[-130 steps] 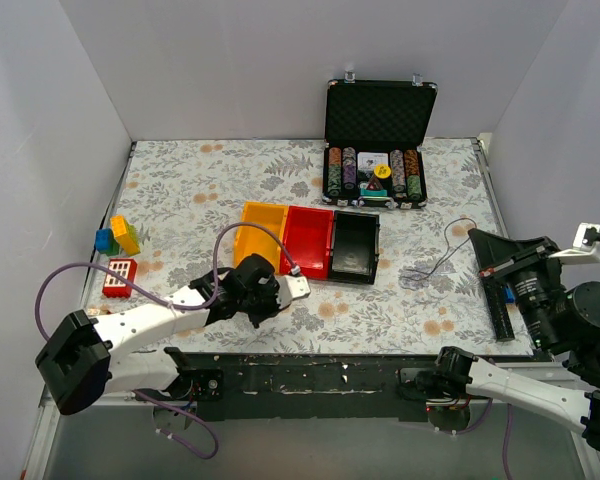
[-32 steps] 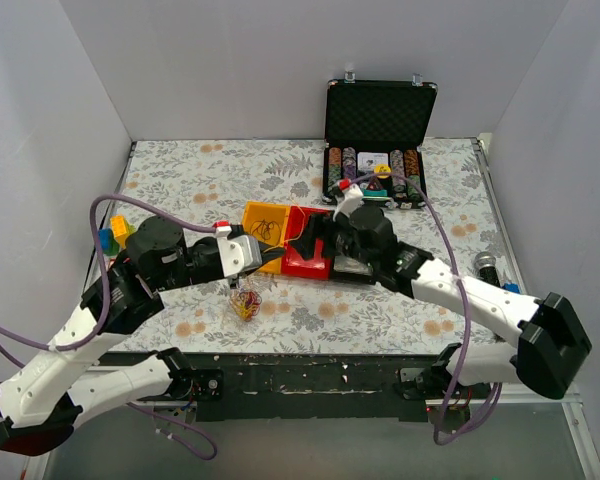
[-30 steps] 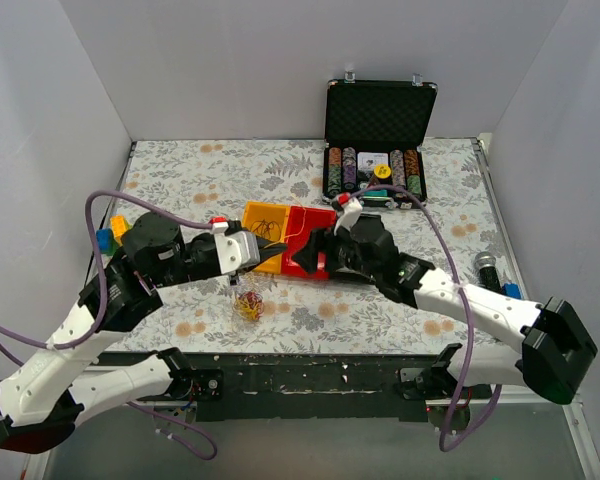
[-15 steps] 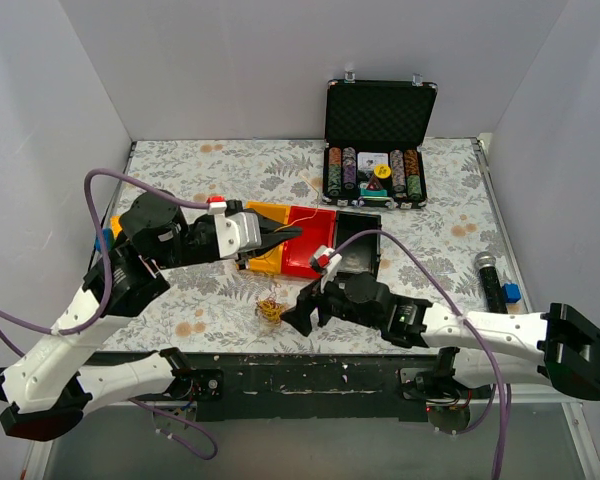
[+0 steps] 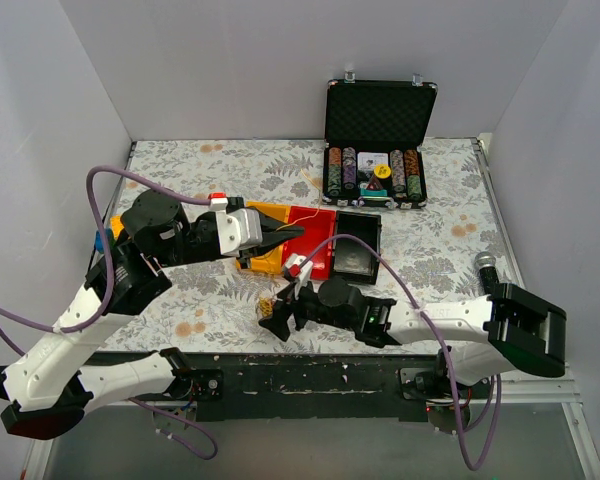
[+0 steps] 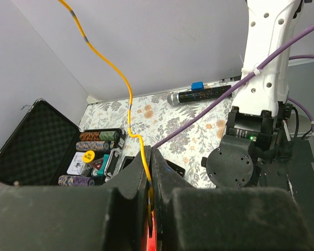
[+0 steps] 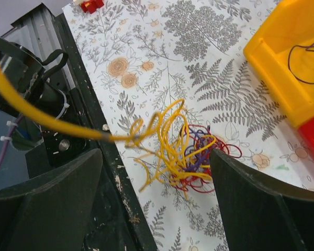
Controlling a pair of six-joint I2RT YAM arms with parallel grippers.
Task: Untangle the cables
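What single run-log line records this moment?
left gripper: shut on yellow cable | right gripper: open over cable clump | untangling: unfinished

Robot lab cell: bare white walls (image 5: 230, 70) (floral-papered table (image 5: 230, 170)).

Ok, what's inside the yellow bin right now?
One thin dark wire loops on the yellow bin's floor. Part of it is out of frame; from above, the left gripper hides most.
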